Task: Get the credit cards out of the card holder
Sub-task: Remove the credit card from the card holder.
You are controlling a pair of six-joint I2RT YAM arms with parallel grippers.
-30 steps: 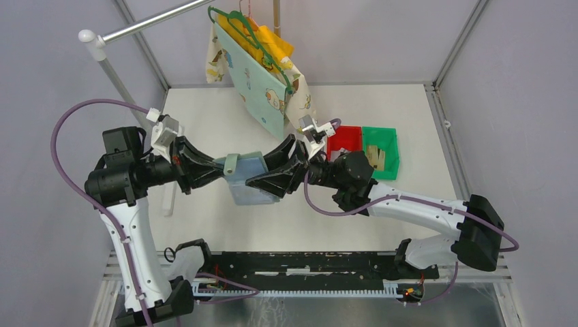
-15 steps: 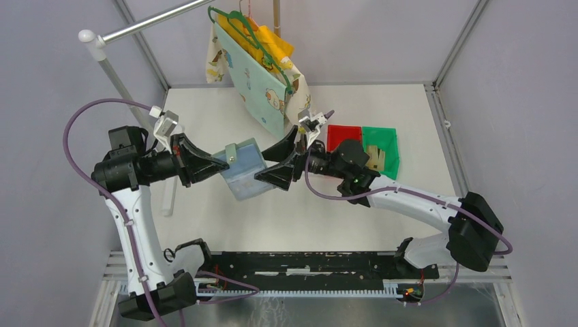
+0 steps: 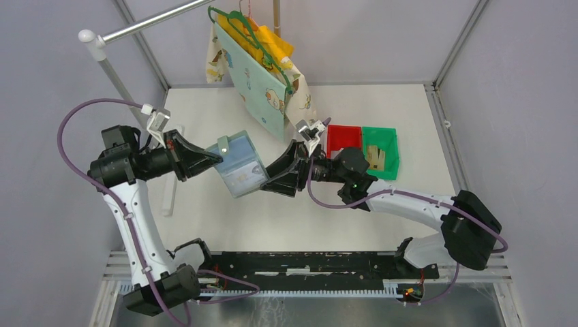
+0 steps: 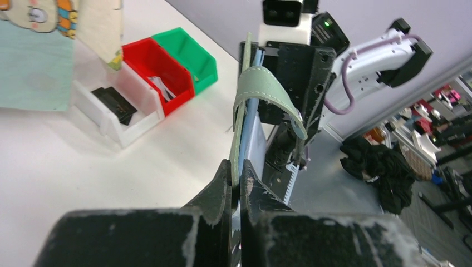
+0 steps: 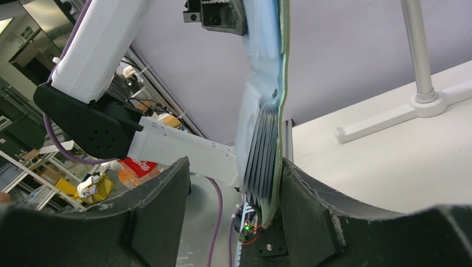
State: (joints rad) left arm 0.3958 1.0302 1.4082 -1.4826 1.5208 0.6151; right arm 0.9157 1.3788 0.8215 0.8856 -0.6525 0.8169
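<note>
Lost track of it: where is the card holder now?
In the top view the card holder hangs above the table, left of centre, pinched by the left hand, its other edge inside the open right hand.

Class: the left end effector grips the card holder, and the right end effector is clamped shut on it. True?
No. The left end effector grips the card holder, but the right end effector is open around it, as the right wrist view shows.
</note>
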